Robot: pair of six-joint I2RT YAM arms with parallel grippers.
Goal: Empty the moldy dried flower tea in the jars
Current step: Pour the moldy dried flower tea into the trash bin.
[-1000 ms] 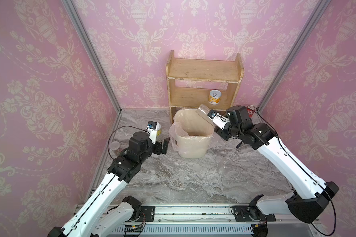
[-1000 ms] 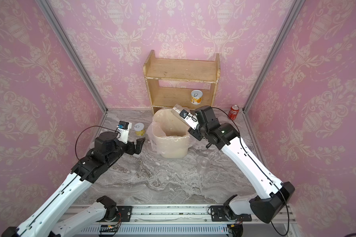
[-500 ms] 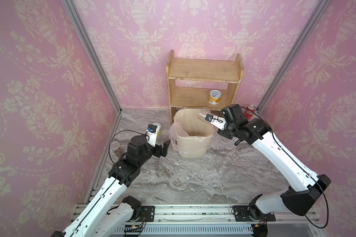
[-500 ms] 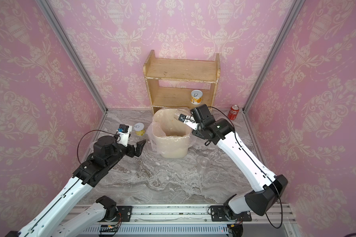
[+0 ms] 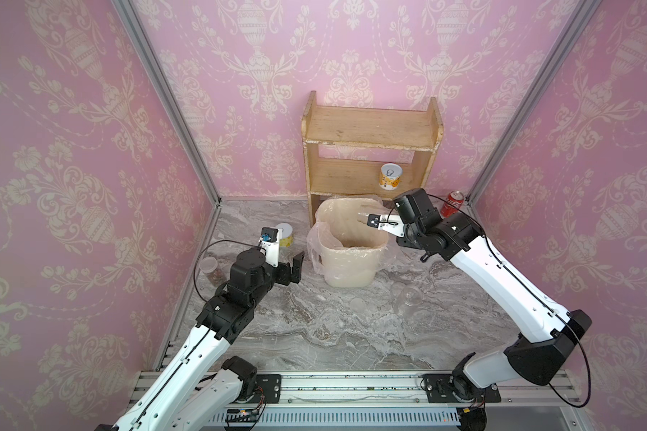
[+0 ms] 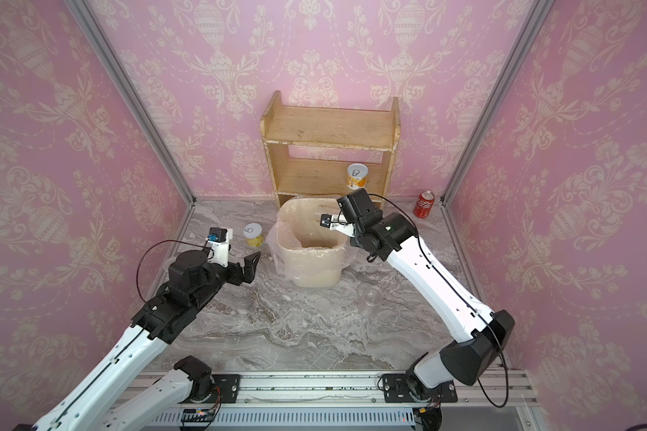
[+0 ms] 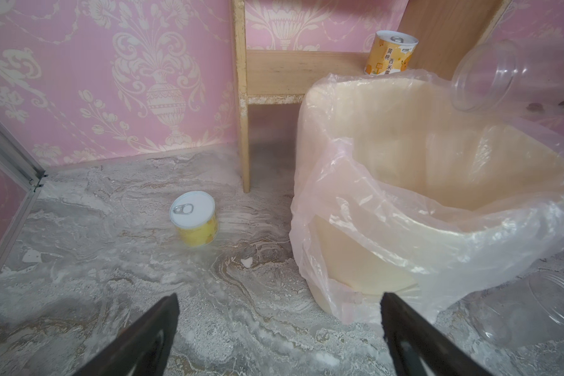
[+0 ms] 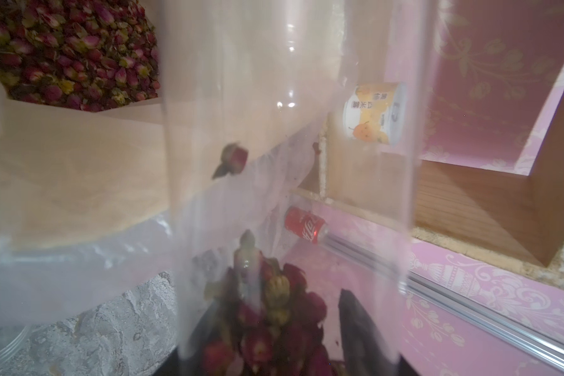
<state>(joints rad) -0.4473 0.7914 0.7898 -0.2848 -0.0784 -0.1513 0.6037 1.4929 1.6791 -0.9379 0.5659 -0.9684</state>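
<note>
A wooden shelf (image 5: 370, 130) stands against the back wall on the marble table (image 5: 314, 336). Directly before it is a plastic-lined cream bin (image 5: 348, 270). The right gripper (image 8: 274, 328) reaches over the bin's rim, clamped on the base end of a clear jar (image 7: 489, 75). This jar has no lid and is tilted almost on its side, mouth above the bin opening. The left gripper (image 7: 279, 299) hovers left of the bin, jaws spread wide, holding nothing. A second jar (image 5: 408, 298) stands upright on the table in front of the bin toward the right, looking empty, with a round translucent lid (image 5: 357, 304) lying flat near it. A third jar (image 5: 212, 266), its cover on, stands by the left wall, partly hidden behind the left arm; something brownish shows at its bottom. One yellow tin (image 5: 391, 177) is on the shelf's lower board, a second tin (image 7: 194, 221) on the table left of the bin, a red cola can (image 5: 452, 203) in the back right corner. The dried flower tea (image 8: 69, 55) lies mostly as a heap in the bottom of the bin; a small clump sits at the base end of the clear jar and one bud halfway along its wall
</note>
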